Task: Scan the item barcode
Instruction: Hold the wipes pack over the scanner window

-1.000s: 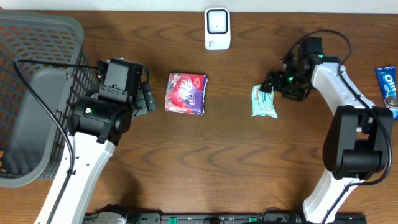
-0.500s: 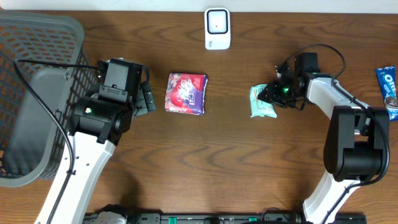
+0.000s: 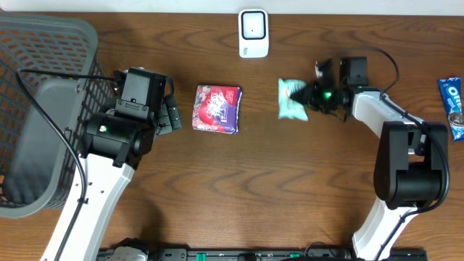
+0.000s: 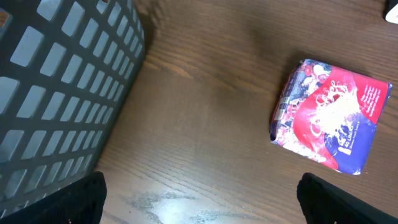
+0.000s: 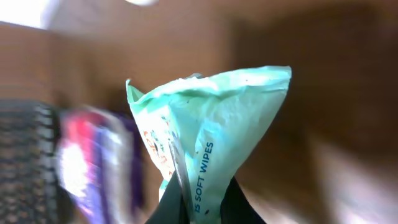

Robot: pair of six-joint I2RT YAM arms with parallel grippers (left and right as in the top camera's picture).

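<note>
My right gripper [image 3: 307, 95] is shut on the right end of a mint-green pack of soft wipes [image 3: 291, 98], held off the table just right of and below the white scanner [image 3: 254, 32]. In the right wrist view the wipes pack [image 5: 208, 137] stands up out of my pinched right gripper [image 5: 202, 208], and its barcode is not visible. A red and purple packet [image 3: 216, 109] lies flat mid-table. My left gripper [image 3: 171, 114] hovers just left of that packet, open and empty. In the left wrist view the red and purple packet [image 4: 329, 115] lies ahead and to the right of the wide-spread left gripper [image 4: 199, 199].
A grey mesh basket [image 3: 43, 109] fills the left side, its wall [image 4: 56, 93] close beside my left gripper. A blue Oreo packet [image 3: 452, 105] lies at the right table edge. The scanner sits at the far edge, centre.
My right gripper closed on the wipes pack, lifted it and carried it left and toward the far edge, nearer the scanner. The left arm has not moved.
</note>
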